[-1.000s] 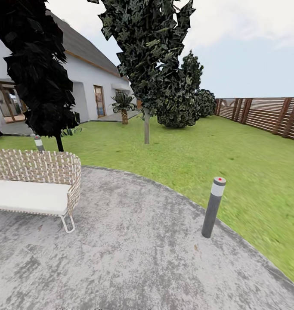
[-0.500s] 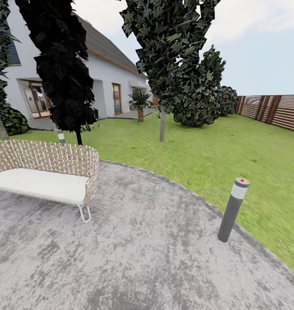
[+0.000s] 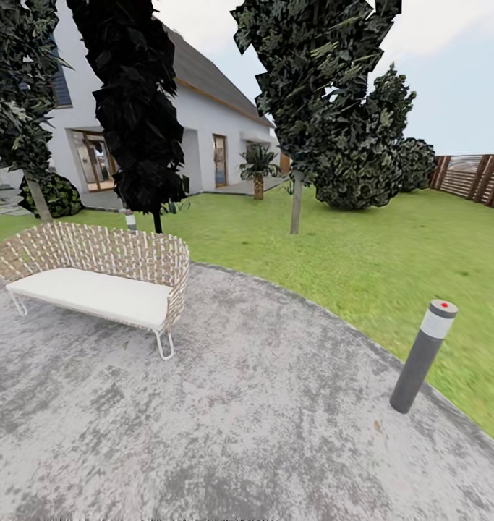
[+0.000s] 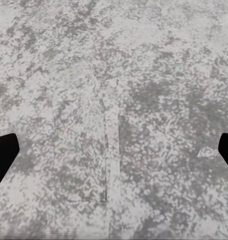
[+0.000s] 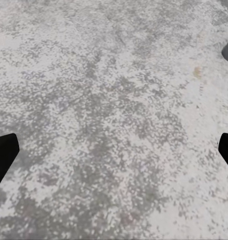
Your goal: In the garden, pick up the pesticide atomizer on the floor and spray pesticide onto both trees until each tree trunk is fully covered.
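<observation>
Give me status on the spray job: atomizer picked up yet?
Nothing looks done. Both wrist views show dark, widely spread fingers with only grey pavement between them, so no atomizer is held. The robot is on the paved patio near the wicker bench and bollard. Pickup and spraying both trunks remain.

Of the robot's body, plain black, flat-sided fingers [image 4: 3,155] of the left gripper [image 4: 114,155] and matching black fingers [image 5: 3,155] of the right gripper [image 5: 114,155] show, unmarked.
</observation>
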Tool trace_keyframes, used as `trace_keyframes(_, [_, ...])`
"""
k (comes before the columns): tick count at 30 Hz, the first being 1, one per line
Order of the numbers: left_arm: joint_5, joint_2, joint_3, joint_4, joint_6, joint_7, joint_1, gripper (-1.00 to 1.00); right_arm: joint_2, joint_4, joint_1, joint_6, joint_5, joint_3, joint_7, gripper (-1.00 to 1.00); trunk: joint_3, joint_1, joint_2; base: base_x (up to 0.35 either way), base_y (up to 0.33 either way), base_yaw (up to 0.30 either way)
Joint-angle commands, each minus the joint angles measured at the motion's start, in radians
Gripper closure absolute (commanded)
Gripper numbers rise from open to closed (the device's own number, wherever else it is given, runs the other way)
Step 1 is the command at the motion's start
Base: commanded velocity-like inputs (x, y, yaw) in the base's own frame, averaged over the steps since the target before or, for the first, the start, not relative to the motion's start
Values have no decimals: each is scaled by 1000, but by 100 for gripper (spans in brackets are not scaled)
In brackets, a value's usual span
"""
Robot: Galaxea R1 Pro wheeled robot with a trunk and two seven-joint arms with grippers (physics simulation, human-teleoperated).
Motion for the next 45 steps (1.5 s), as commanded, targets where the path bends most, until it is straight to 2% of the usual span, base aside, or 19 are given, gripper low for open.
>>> trace_keyframes(1, [1, 0, -1, 1, -3, 3, -1, -100, 0, 0, 0, -3, 0, 0, -1, -100, -5, 4, -8, 0, 0, 215])
trace_keyframes(45, [1, 0, -1, 1, -3, 3, -1, -100, 1, 0, -1, -3, 0, 0, -1, -100, -190, 172, -316, 0, 0, 226])
